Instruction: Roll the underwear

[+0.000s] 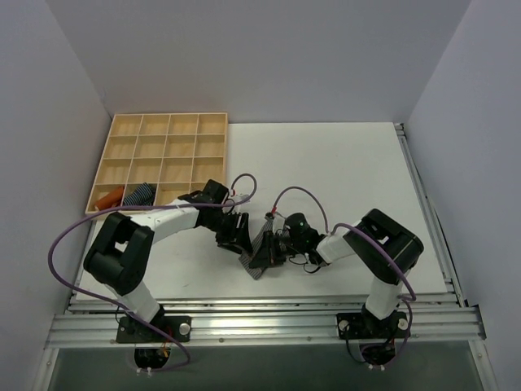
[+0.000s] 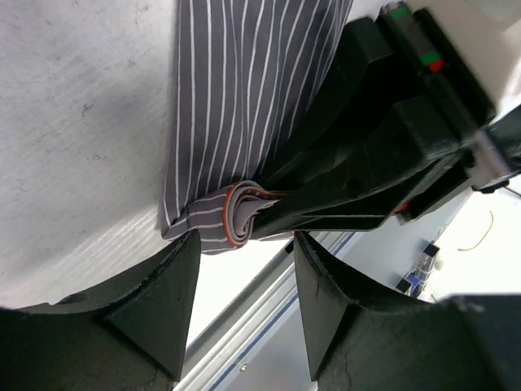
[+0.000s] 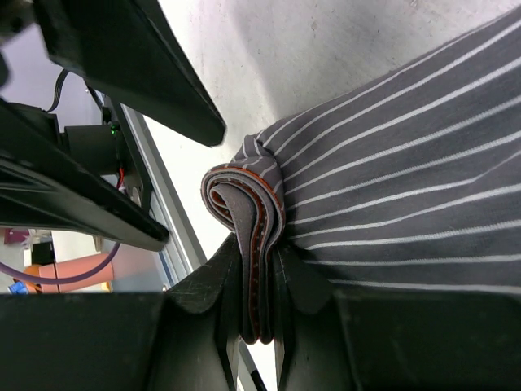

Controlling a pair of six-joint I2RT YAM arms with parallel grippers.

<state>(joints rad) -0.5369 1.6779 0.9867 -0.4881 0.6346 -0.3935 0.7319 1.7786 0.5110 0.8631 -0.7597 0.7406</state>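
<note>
The underwear (image 3: 391,179) is a soft grey fabric with thin white stripes running parallel. Its band is plain grey, thicker than the body, with an orange-red line along the edge. One end of the garment is curled into a small, loose roll, with the band wound in layers at the core. The rest lies flat on the white table (image 2: 81,122).

The right gripper (image 3: 259,277) has its jaws drawn narrow, pinching the layered band between the two fingertips. The curl of the roll bulges just past the fingertips, and the flat striped part spreads away to one side of them.

The left gripper (image 2: 244,269) has its jaws standing well apart with nothing between them. The roll sits just beyond the gap, close to one fingertip; contact there cannot be determined. The flat fabric extends away from both jaws.
</note>
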